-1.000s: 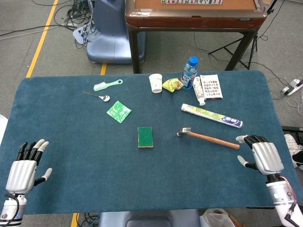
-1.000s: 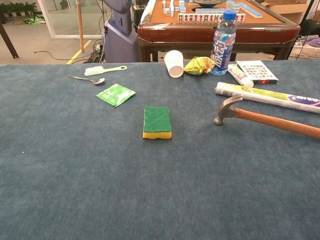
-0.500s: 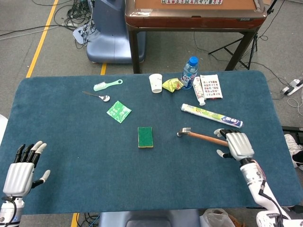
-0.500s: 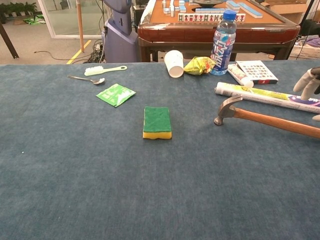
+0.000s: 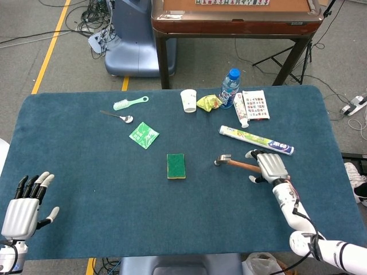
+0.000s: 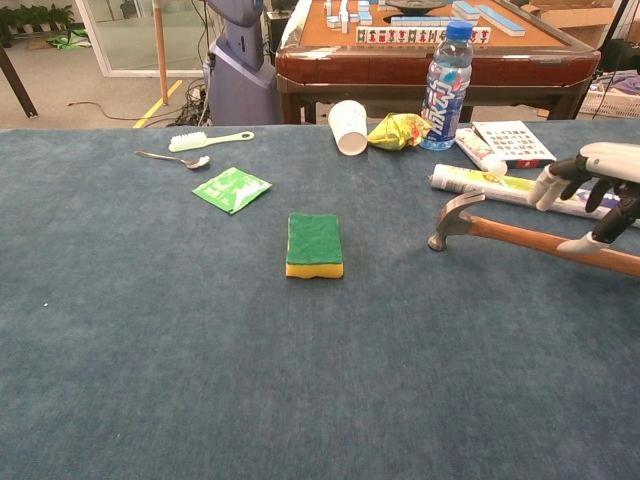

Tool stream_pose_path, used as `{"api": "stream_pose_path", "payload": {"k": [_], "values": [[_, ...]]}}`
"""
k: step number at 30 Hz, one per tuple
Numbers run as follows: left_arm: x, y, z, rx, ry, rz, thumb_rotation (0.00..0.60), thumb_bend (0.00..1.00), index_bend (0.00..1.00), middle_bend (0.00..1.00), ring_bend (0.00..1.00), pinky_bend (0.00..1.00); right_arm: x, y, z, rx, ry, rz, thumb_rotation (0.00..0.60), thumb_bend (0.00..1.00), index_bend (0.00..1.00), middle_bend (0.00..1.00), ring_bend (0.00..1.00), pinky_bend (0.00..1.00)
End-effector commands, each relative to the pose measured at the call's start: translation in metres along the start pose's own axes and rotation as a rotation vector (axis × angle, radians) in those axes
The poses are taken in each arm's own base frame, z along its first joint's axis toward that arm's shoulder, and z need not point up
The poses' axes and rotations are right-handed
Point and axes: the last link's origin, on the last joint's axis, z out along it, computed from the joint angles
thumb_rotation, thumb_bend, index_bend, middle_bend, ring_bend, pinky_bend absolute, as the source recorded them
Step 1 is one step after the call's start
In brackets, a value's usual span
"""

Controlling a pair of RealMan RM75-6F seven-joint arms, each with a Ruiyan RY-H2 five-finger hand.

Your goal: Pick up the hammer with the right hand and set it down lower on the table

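Note:
The hammer lies flat on the blue table, its steel head toward the middle and its wooden handle running right. My right hand hovers over the middle of the handle, palm down, fingers apart, holding nothing. The outer part of the handle is hidden under that hand in the head view. My left hand is held open above the table's near left corner, far from the hammer; the chest view does not show it.
A green and yellow sponge lies left of the hammer head. Just behind the hammer is a long roll of cling film. At the back stand a water bottle, paper cup, snack bag, card pack, spoon, toothbrush and green sachet.
My right hand has moved left and away from the table's right edge, coming over the hammer handle. The hammer has not moved. The left hand has barely moved.

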Motion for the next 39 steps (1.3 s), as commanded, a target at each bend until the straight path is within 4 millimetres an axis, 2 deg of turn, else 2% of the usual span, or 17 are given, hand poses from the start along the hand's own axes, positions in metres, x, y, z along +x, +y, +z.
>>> {"api": "stream_pose_path", "payload": {"k": [1, 13, 17, 25, 39], "values": [[0.0, 0.0, 0.0, 0.0, 0.0, 0.0, 0.6, 0.22, 0.11, 0.11, 0.08, 0.0, -0.003, -0.007, 0.009, 0.004, -0.026, -0.004, 0.6, 0.22, 0.3, 0.28, 0.2, 0.31], [-0.002, 0.001, 0.003, -0.002, -0.006, 0.004, 0.6, 0.22, 0.11, 0.11, 0.08, 0.0, -0.01, -0.022, 0.03, 0.001, -0.083, -0.011, 0.6, 0.26, 0.3, 0.37, 0.2, 0.31], [-0.003, 0.002, 0.005, -0.002, -0.007, 0.004, 0.6, 0.22, 0.11, 0.11, 0.08, 0.0, -0.012, -0.022, 0.034, -0.007, -0.097, -0.014, 0.6, 0.26, 0.3, 0.37, 0.2, 0.31], [-0.004, 0.002, 0.006, -0.003, -0.009, 0.005, 0.6, 0.22, 0.11, 0.11, 0.08, 0.0, -0.016, -0.022, 0.037, -0.01, -0.109, -0.012, 0.6, 0.36, 0.3, 0.4, 0.21, 0.31], [-0.01, 0.002, 0.011, -0.002, -0.02, 0.006, 0.6, 0.22, 0.11, 0.11, 0.08, 0.0, -0.019, -0.02, 0.041, -0.007, -0.121, -0.006, 0.6, 0.41, 0.31, 0.43, 0.22, 0.31]]}}
